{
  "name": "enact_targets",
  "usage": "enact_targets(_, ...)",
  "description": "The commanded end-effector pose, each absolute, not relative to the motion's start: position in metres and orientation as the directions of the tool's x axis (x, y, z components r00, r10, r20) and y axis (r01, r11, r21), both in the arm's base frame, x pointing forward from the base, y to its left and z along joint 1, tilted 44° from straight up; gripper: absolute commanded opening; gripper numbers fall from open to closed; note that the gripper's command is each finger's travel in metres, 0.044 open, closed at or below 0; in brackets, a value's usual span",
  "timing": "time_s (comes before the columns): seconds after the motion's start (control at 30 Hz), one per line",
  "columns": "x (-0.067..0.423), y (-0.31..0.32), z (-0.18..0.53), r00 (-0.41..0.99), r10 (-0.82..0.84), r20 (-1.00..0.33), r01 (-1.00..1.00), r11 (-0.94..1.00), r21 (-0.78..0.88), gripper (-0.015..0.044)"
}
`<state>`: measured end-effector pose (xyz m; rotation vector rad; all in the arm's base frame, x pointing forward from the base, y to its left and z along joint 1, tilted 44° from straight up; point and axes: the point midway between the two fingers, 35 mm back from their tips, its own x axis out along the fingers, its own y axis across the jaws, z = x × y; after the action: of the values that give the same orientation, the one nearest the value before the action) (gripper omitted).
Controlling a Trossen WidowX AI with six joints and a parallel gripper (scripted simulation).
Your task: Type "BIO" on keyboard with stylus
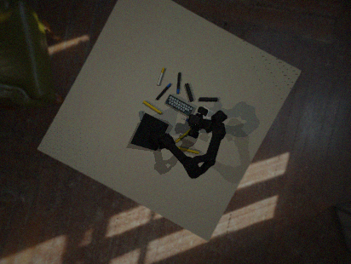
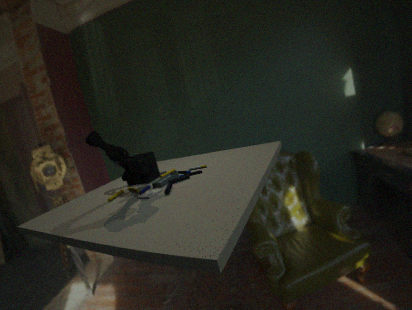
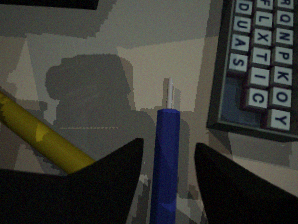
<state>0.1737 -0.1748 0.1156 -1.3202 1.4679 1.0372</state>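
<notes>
The blue stylus (image 3: 167, 165) with its thin pale tip lies on the desk between the fingers of my gripper (image 3: 169, 147) (image 1: 197, 121). The gripper is open, with a gap on each side of the stylus. The stylus points up the wrist view, and its rear end runs out of the bottom of that view. The keyboard (image 3: 260, 65) (image 1: 180, 105) lies to the right in the wrist view. Its I key (image 3: 258, 78) and O key (image 3: 281, 97) show there; the B key does not. In the top view the arm covers the stylus.
A yellow pen (image 3: 45, 137) lies left of the stylus and runs under the left finger. Another yellow pen (image 1: 152, 107) lies beside the keyboard. Several dark pens, one of them at the right (image 1: 209, 99), and a white one (image 1: 160, 77) lie beyond it. The arm's square base (image 1: 149, 132) stands nearby.
</notes>
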Motion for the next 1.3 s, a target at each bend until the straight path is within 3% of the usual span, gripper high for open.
enact_targets(0.0, 0.174, -0.177, 0.112, -0.046, -0.255, -0.966, -0.996, 0.082, 0.026, 0.015)
enact_targets(1.17, 0.171, -0.196, 0.092, -0.047, -0.257, -0.965, -0.996, 0.082, 0.027, 0.015)
enact_targets(1.27, 0.171, -0.196, 0.094, -0.05, -0.262, -0.964, -0.996, 0.087, 0.028, 0.0071)
